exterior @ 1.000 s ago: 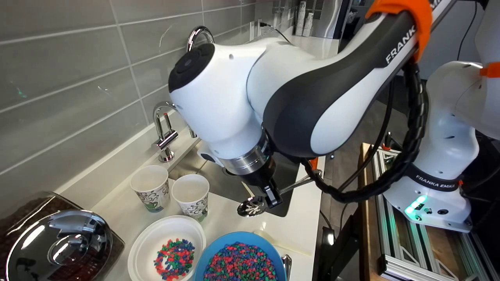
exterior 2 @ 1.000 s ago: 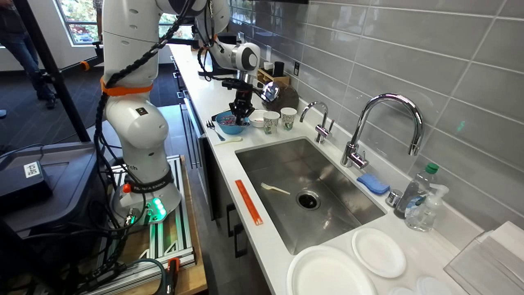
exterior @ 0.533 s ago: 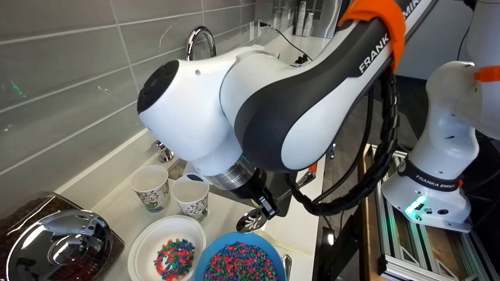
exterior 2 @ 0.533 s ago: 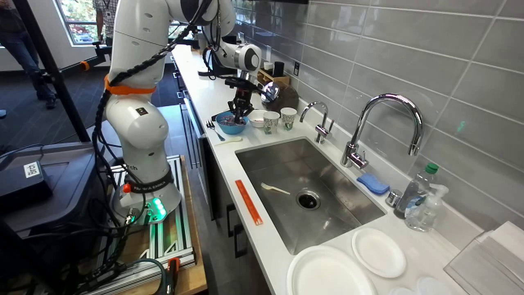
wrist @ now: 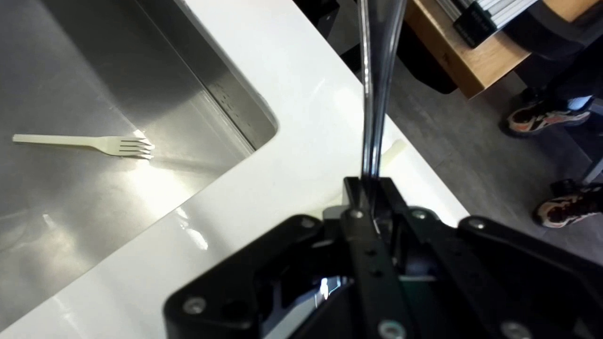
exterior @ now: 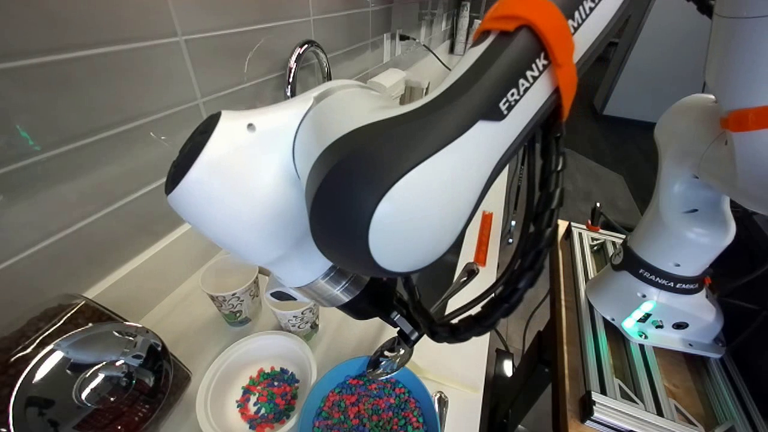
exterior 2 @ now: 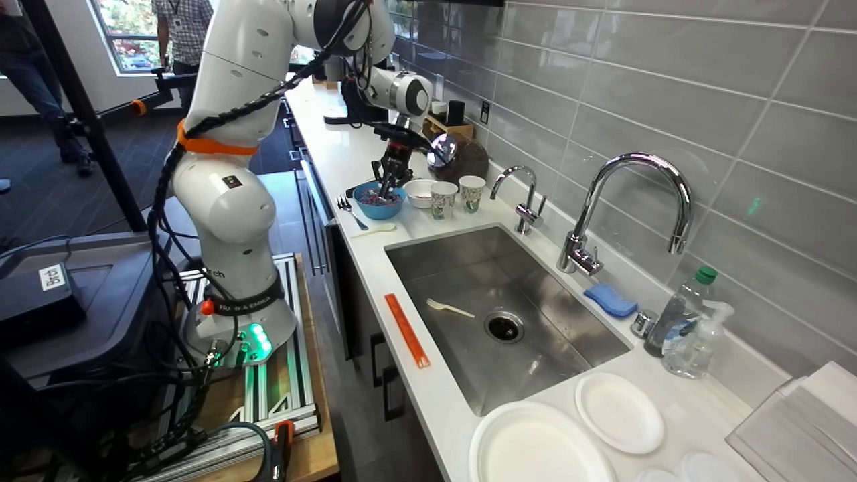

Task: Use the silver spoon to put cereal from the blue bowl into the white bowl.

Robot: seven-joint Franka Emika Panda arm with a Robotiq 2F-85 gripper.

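A: Left to right, go, in an exterior view

B: Jar (exterior: 90, 378) at the left edge, shiny lid on it, dark stuff inside; then a cup (exterior: 237, 303) with a matching cup (exterior: 300, 318) just beside it, both patterned, both upright

A: Bowls?

B: White bowl (exterior: 225, 366) in front of the cups, small heap of cereal (exterior: 285, 384) in it; blue bowl (exterior: 331, 373) just right of that, lots more cereal; can't tell if the bowls touch

A: Spoon vs jaws?

B: Spoon (exterior: 390, 358) is in the jaws; gripper (exterior: 408, 332) clamped narrow on the handle, close to the spoon's head; head pokes out low left of the tips, over the blue bowl's far rim, handle slants up to the right; can't tell if head touches rim

A: Right of that?

B: Metal fork (exterior: 441, 405) lying just beside the blue bowl, then an orange strip (exterior: 483, 239) farther back near the counter edge

A: Wrist view, same order?

B: Sink (wrist: 70, 202) with a pale fork (wrist: 85, 142) in it, white counter (wrist: 282, 165), then the spoon handle running up from between the jaws, head hidden
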